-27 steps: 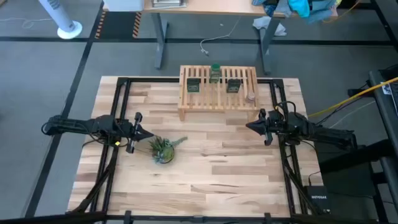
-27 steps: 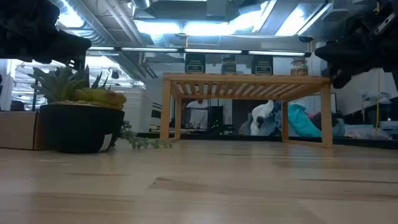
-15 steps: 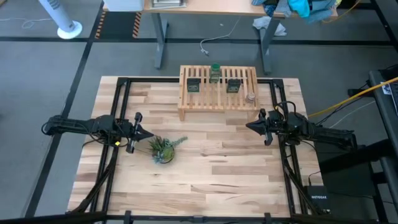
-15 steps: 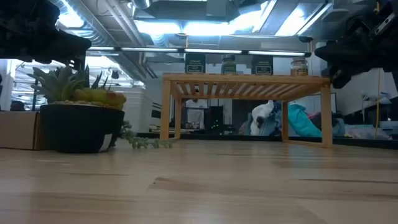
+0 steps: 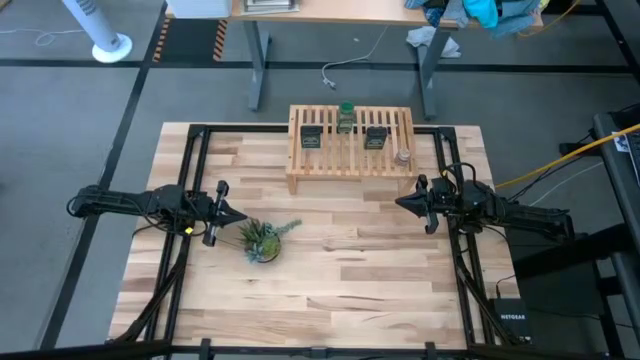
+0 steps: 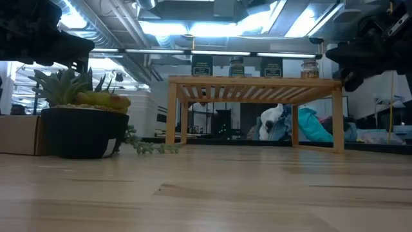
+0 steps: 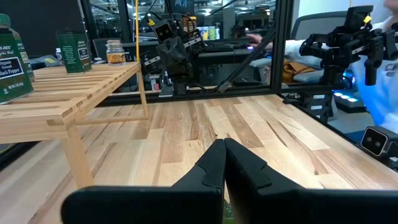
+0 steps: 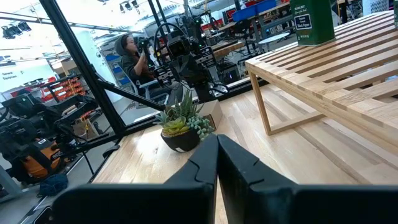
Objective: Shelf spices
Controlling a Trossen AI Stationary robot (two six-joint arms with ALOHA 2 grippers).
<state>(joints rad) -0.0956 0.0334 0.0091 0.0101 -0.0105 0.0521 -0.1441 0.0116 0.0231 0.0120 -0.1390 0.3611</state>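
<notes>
Overhead, table-level and both inward-facing wrist cameras share the shelf (image 5: 351, 141).

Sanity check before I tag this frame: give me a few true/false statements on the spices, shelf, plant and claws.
1. All four spices sit on the shelf. True.
2. The left claw grips a tin. False: it is shut and empty, beside the plant.
3. The green-capped jar stands between the two tins. True.
4. The small pale jar lies on the tabletop. False: it is on the shelf's right end.
5. The right claw is shut. True.
</notes>
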